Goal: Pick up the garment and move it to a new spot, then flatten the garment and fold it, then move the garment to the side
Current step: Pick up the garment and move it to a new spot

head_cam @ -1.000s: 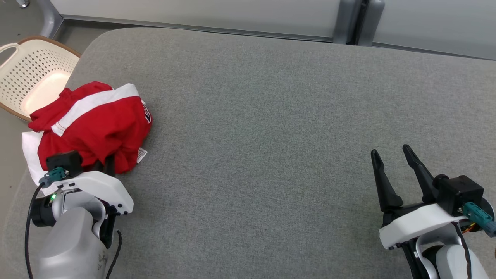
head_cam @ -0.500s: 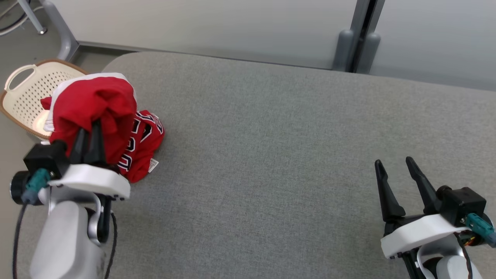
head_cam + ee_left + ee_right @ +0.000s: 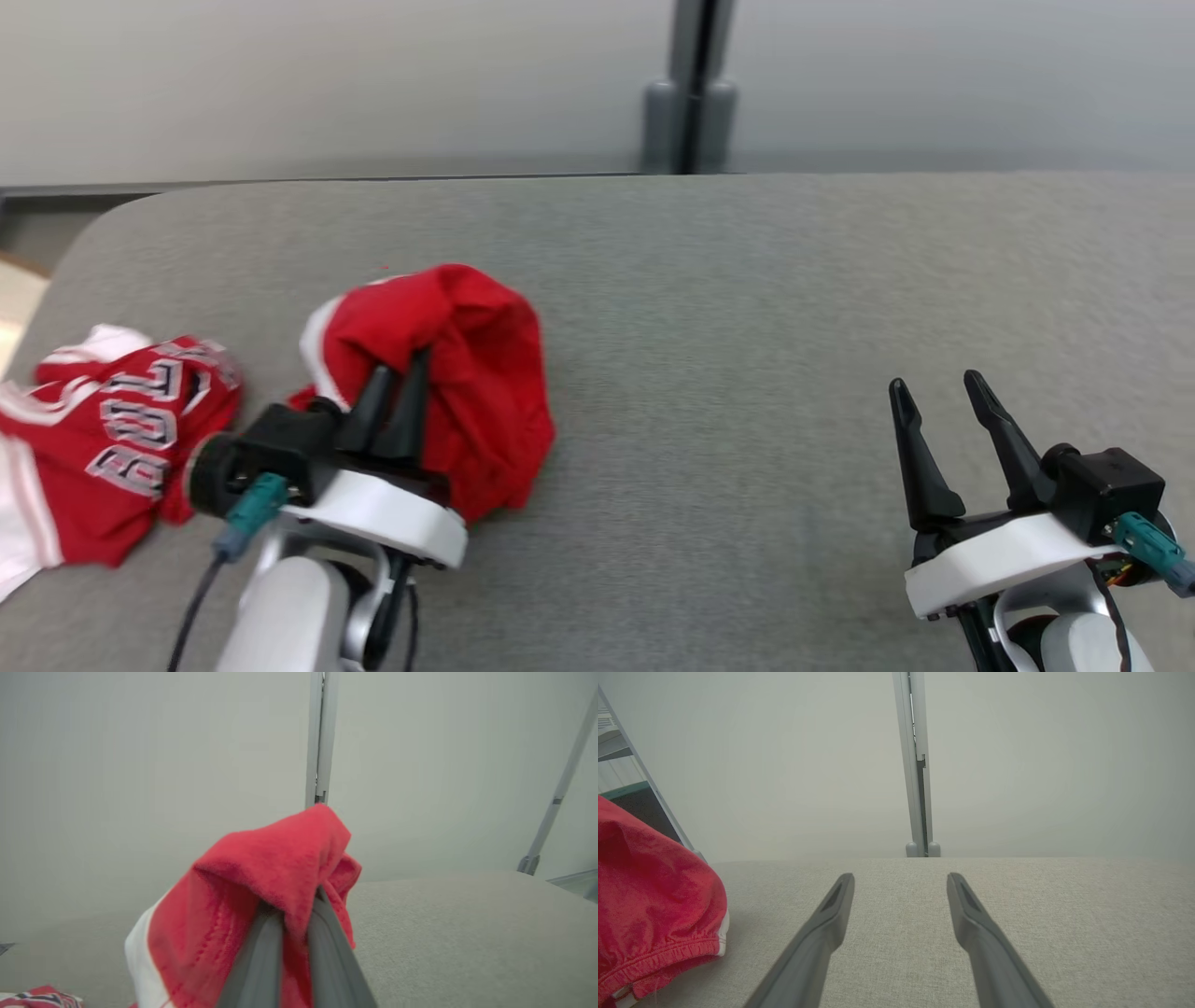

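The garment is held up off the desk in the left half of the frame, bunched in the left tool at lower left. The right tool sits lower right, well apart. A post stands behind the desk, top centre.

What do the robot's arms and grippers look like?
The left gripper and the right gripper each have two long, dark, tapering fingers on a curved white base. Beside each base sits a black block with a teal plug. A black cable leaves the left plug. The forearms are pale grey.
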